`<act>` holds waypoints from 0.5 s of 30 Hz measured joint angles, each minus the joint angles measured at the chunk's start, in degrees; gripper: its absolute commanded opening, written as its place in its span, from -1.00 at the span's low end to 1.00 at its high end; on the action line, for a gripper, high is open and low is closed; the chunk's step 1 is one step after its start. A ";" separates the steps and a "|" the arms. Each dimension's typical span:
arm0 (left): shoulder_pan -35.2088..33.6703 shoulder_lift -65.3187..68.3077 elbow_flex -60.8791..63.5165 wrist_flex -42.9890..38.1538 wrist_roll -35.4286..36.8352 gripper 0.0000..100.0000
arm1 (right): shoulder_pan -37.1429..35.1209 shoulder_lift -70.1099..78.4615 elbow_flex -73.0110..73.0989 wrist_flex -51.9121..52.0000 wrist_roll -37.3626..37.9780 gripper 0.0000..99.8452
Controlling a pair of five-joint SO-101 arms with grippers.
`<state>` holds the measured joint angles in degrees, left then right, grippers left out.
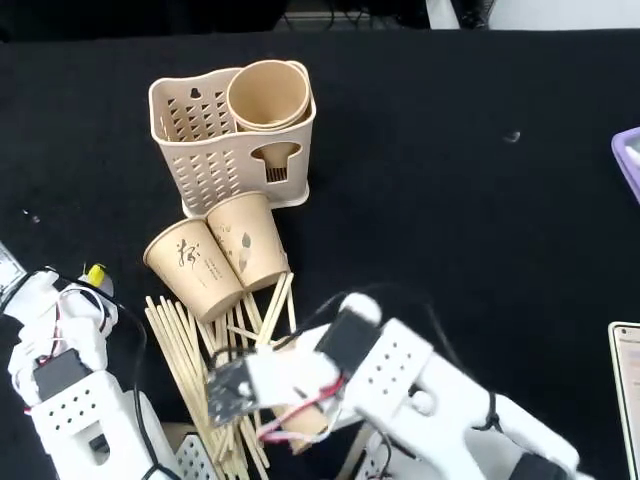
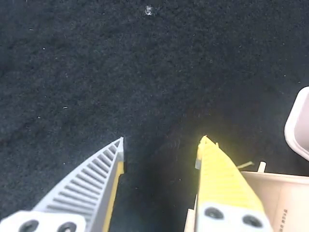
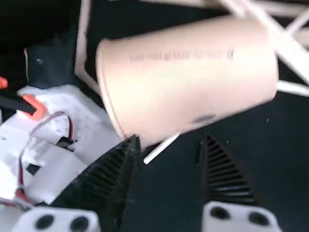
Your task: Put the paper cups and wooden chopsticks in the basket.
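The beige slotted basket (image 1: 215,165) stands at the back left with stacked paper cups (image 1: 268,95) inside it. Two more paper cups (image 1: 195,268) (image 1: 248,240) lie on their sides in front of it. Wooden chopsticks (image 1: 190,345) are scattered below them. Another paper cup (image 3: 188,72) lies on its side among chopsticks (image 3: 289,87), just beyond my right gripper (image 3: 169,144), which is open and empty. My right arm (image 1: 390,380) covers most of that cup (image 1: 305,425). At the front left my left gripper (image 2: 161,145) is open over bare black cloth.
The table (image 1: 450,200) is covered in black cloth. A purple object (image 1: 628,155) and a white card (image 1: 628,370) sit at the right edge. The white base of an arm (image 3: 48,135) lies close beside the fallen cup.
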<state>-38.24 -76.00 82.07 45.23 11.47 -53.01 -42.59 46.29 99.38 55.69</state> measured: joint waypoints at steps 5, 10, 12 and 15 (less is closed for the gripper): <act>0.00 0.00 0.00 0.00 0.00 -0.51 | 8.00 0.00 0.26 0.00 3.08 -0.61; -0.09 0.00 0.00 0.00 0.00 -0.51 | 9.67 0.00 0.26 0.00 3.25 -0.61; -0.09 0.00 0.00 0.00 0.00 -0.51 | 9.58 0.00 -1.05 0.00 3.25 -0.61; -0.09 0.00 0.00 -0.70 0.00 -0.51 | 8.44 0.00 -5.98 0.00 -1.14 -0.62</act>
<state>-38.33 -76.00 82.07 44.53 11.47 -44.57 -42.59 40.31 99.38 54.55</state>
